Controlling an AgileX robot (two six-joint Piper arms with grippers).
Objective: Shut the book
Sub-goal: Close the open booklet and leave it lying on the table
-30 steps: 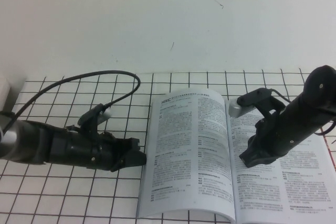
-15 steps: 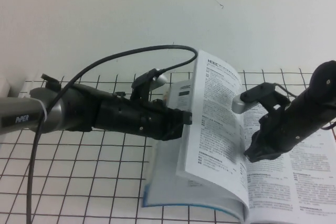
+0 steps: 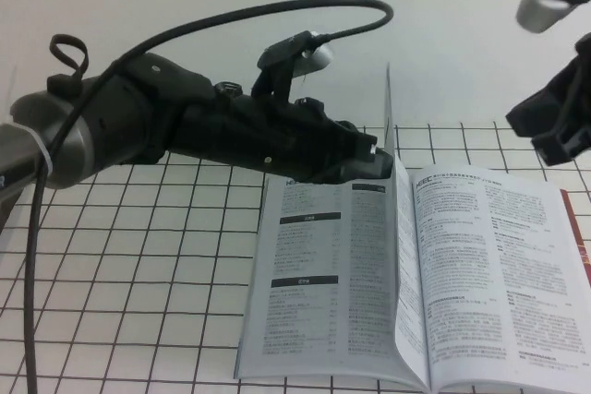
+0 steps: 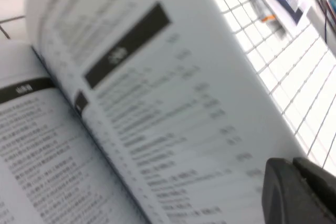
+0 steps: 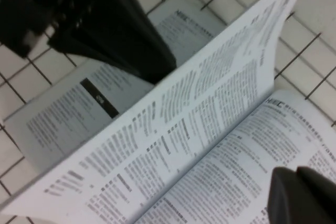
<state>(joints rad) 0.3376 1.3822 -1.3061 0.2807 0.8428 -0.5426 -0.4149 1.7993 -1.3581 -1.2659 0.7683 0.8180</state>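
A plain white wall (image 3: 185, 6) is standing behind everything. In front of it, a white table (image 3: 120, 265) with black grid lines is lying flat. The book (image 3: 480, 265) is lying open on the table, over toward the robot's right side. It is a soft paper book, so I think it is light and bendy, and its pages are likely to flop and slide.

A bunch of pages (image 5: 199, 103) is standing straight up by the middle fold. I think the best place to push is the flat side of those pages, tipping them over onto the right half. Pinching hard is risking a crease or a tear.

The left gripper (image 3: 369, 159) is reaching in from the left and pressing right against the standing pages. I cannot tell if it is open or closed. The right gripper (image 3: 554, 122) is hanging in the air above the book's right side, touching nothing. I cannot tell about that one either.
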